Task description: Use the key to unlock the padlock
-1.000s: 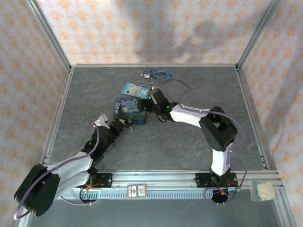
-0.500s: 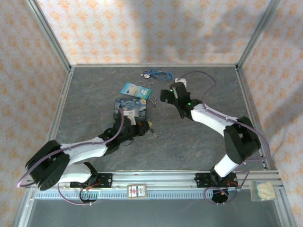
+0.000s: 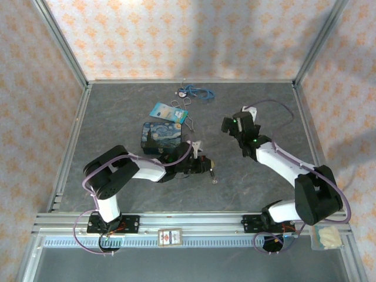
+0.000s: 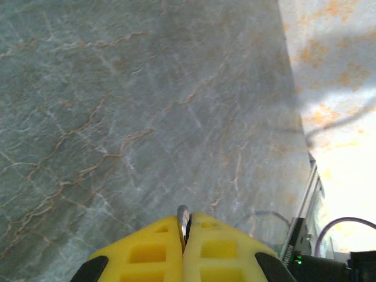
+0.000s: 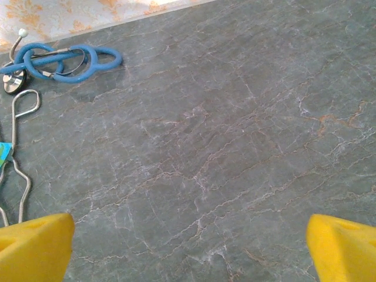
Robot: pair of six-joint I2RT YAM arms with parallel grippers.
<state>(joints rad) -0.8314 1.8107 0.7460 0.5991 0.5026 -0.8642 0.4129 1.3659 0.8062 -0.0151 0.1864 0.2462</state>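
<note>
From above, the left gripper (image 3: 205, 167) sits low over the table (image 3: 270, 100), just to the near right of the starry blue box (image 3: 161, 136). A small pale speck (image 3: 212, 180) lies just beside it, too small to tell whether it is the padlock. The right gripper (image 3: 228, 125) hangs well to the box's right.

Left wrist: the yellow pads (image 4: 147, 252) are pressed together on a thin silvery edge, most likely the key (image 4: 184, 220), with only its tip showing.

Right wrist: the yellow fingertips (image 5: 35, 247) are spread wide over bare table, facing the blue cord (image 5: 64, 59) and wire ring (image 5: 23, 103) that lie beyond the box.

The risk is that so slim a pinch lets the key twist or slip when it meets the lock. The empty right gripper holds nothing to steady the padlock.
</note>
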